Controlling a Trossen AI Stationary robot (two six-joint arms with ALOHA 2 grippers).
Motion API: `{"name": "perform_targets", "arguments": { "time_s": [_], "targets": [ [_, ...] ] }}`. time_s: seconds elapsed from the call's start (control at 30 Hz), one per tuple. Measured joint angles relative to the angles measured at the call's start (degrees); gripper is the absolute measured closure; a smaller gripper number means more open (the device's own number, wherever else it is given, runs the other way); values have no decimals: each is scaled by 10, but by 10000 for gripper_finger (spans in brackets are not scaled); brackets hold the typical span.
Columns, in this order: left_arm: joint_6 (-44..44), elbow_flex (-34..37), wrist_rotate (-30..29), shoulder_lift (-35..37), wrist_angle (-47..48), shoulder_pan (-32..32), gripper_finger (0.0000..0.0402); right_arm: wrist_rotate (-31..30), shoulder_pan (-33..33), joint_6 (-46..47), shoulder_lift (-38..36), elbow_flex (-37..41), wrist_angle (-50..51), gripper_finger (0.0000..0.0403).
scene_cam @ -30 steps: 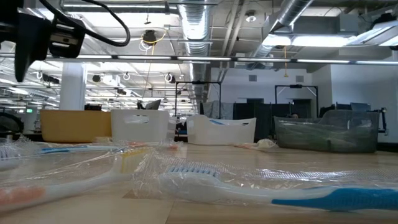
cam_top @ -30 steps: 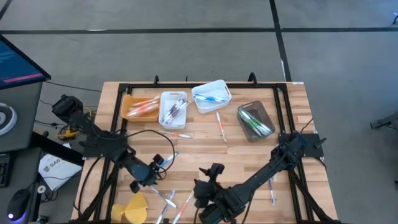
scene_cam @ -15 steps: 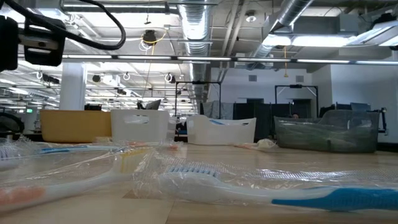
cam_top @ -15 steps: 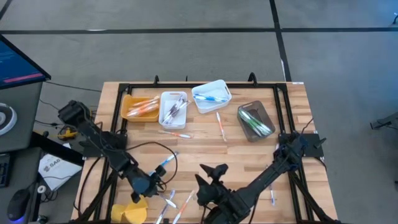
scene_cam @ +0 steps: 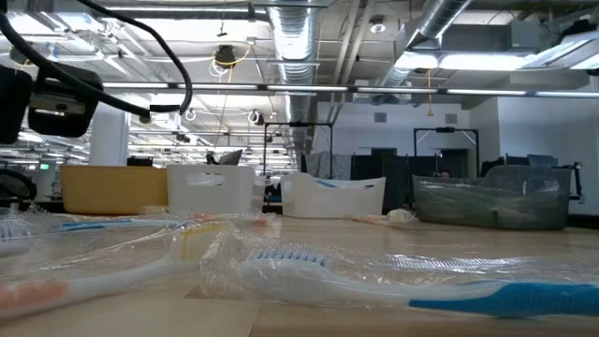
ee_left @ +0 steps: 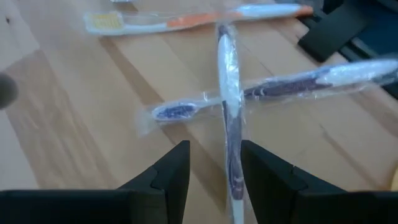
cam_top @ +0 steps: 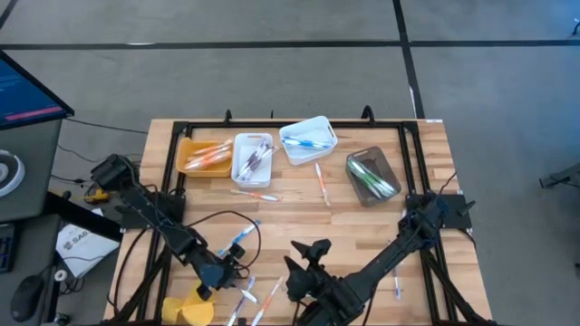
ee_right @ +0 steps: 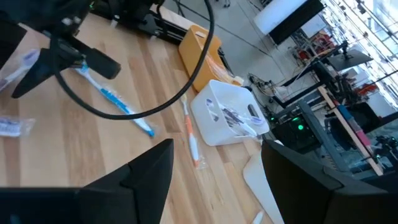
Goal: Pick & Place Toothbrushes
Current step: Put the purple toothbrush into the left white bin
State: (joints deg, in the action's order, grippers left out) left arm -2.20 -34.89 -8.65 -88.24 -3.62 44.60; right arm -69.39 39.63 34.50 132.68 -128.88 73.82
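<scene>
Toothbrushes (ee_left: 231,112) in clear wrap lie crossed just ahead of the left gripper (ee_left: 214,171), near the table's front edge beside the yellow lump (cam_top: 190,308). Two purple ones overlap: one runs lengthwise toward the fingers, the other (ee_left: 273,87) lies across it. An orange one (ee_left: 186,18) lies farther off.

The likely trouble, as a judgement, is the overlap. If the gripper closes where the two cross, it could catch both wraps and lift a pair, or drag the crossing brush aside. The slick film may also let a handle slide out, since only the wrap would be pinched. The lump is close, so a sideways push could shove brushes against it or off the edge.

The left fingers (ee_left: 174,174) stand partly apart, holding nothing. The lengthwise brush runs down between them, nearer one finger than the other, and whether it touches that finger cannot be told.

The right gripper (ee_right: 214,168) waits near the front edge too, right of the lump, fingers wide apart and empty, with a blue brush (ee_right: 115,99) well ahead of it.
</scene>
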Motion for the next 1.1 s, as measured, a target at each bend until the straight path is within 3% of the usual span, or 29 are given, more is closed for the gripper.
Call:
{"name": "perform_targets", "arguments": {
  "time_s": [0.4,0.8,0.93,1.1],
  "targets": [
    [-28,0,0,-1,-5,18,266,40,9,0,0,0,-12,165],
    [-43,-1,-1,-54,-15,16,268,55,9,0,0,0,-26,165],
    [-39,-1,0,-54,-15,16,296,55,9,0,0,0,-28,165],
    [-8,-1,-2,-48,-10,16,366,55,9,0,0,0,-35,165]
  ]
}}
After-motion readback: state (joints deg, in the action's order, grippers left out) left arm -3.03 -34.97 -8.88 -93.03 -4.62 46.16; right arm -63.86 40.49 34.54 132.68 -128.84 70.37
